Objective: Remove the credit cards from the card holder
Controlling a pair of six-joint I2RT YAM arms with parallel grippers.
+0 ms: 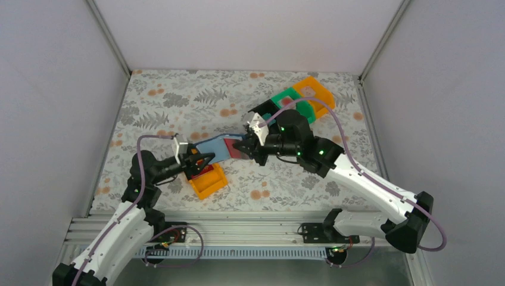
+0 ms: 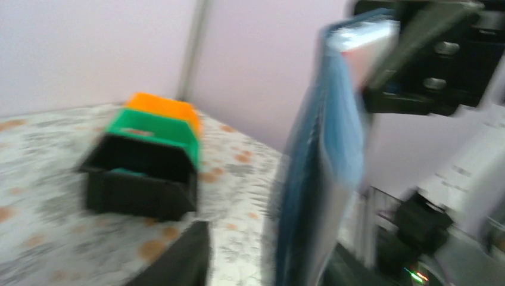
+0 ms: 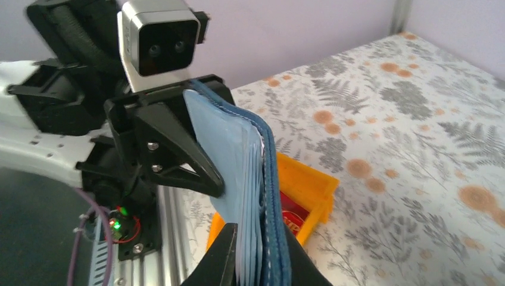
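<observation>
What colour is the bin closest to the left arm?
The bin is orange, shown best in the right wrist view.

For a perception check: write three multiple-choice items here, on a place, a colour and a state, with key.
1. Where is the wallet? A on the table; B in the black bin; C in the air between the left gripper and right gripper.
2. Which colour is the bin beside the left gripper? A green; B orange; C black.
3. The right gripper is: A wide open; B shut on the wallet; C shut on a bin.
Key: C, the right gripper holds it up; B, plain from above; B, it pinches the wallet.
</observation>
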